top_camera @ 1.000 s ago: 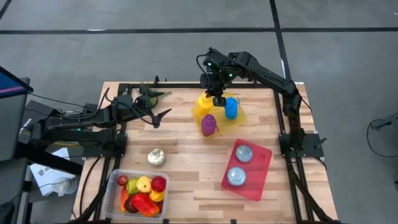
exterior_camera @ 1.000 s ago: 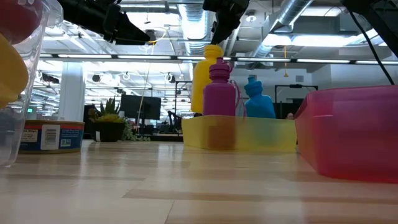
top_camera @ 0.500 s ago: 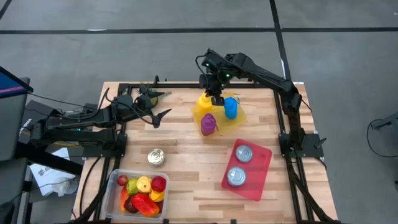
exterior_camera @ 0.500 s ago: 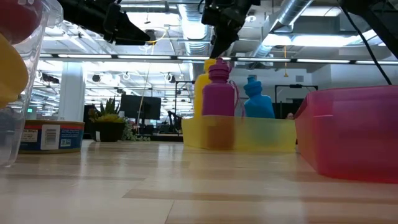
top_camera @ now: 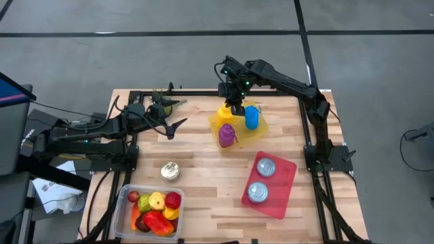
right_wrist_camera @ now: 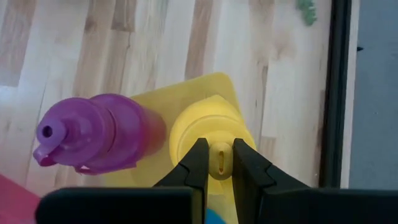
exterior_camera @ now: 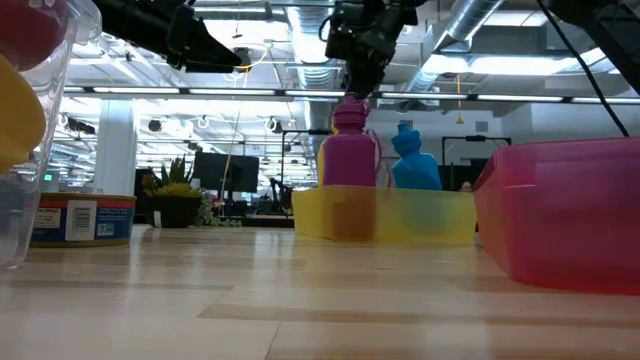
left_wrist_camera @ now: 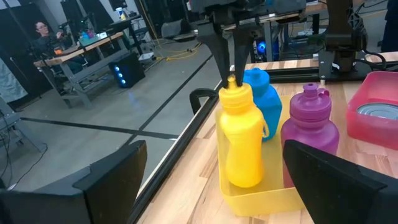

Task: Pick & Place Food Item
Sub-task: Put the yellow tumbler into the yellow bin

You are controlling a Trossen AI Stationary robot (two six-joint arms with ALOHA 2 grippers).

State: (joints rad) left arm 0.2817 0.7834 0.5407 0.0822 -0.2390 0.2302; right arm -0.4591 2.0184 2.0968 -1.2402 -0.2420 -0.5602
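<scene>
Fingers of the right end effector (right_wrist_camera: 217, 163) are pinched on the small spout of the yellow bottle (left_wrist_camera: 242, 137), which stands upright in the yellow tray (top_camera: 258, 130). Compared with a second earlier, the bottle is seen lower, its base now down inside the tray rather than lifted over it, so placement is judged nearly complete and only release is left. Beside the yellow bottle, the blue bottle (top_camera: 251, 117) and the purple bottle (top_camera: 228, 135) are also held in the tray, close together. From the bottle, the right arm is stretched back over the counter (top_camera: 196, 169) to its mount at the far right edge, with the wrist pointed down at a slant. Well away from the tray, the left end effector (top_camera: 175, 125) is held idle above the counter's left side, its fingers spread wide.
</scene>
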